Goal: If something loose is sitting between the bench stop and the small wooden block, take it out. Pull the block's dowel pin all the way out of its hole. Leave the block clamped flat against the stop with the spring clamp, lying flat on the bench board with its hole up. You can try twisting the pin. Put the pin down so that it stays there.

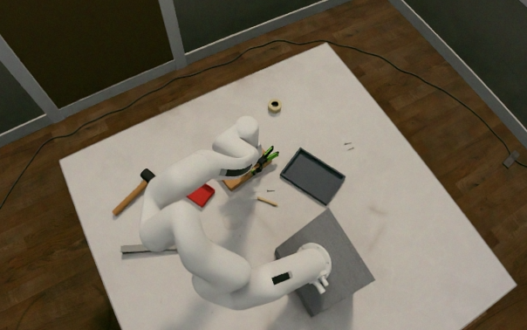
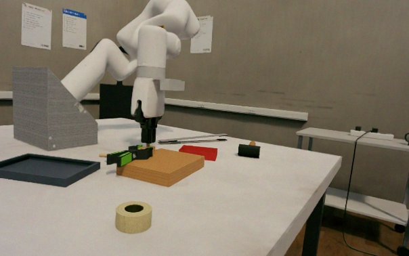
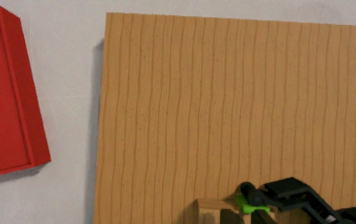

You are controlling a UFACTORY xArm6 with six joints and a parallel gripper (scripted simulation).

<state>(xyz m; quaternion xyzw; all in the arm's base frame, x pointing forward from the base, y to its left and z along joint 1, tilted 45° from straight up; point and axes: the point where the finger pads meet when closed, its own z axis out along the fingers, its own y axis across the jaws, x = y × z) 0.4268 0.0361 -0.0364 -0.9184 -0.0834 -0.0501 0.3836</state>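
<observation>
A tan bench board (image 1: pixel 235 182) (image 2: pixel 162 167) (image 3: pixel 200 100) lies mid-table. A black and green spring clamp (image 1: pixel 267 157) (image 2: pixel 128 156) (image 3: pixel 287 196) sits at its edge, with its jaws at the small wooden block (image 3: pixel 212 212). Only a corner of the block shows in the wrist view. My gripper (image 2: pixel 148 141) points straight down over the block, fingertips just above it, shut on the dowel pin. Only a small tan bit of the pin shows under the fingers. The hole and the stop are hidden. A short light wooden stick (image 1: pixel 267 201) lies loose on the table beside the board.
A red tray (image 1: pixel 201 195) (image 2: pixel 198 152) (image 3: pixel 20 100) lies next to the board. A dark grey tray (image 1: pixel 312 175) (image 2: pixel 44 167), a tape roll (image 1: pixel 274 107) (image 2: pixel 133 217), a mallet (image 1: pixel 131 195), a steel ruler (image 1: pixel 135 249) and small nails (image 1: pixel 349 146) lie around. The arm stands on a grey base block (image 1: pixel 345 262).
</observation>
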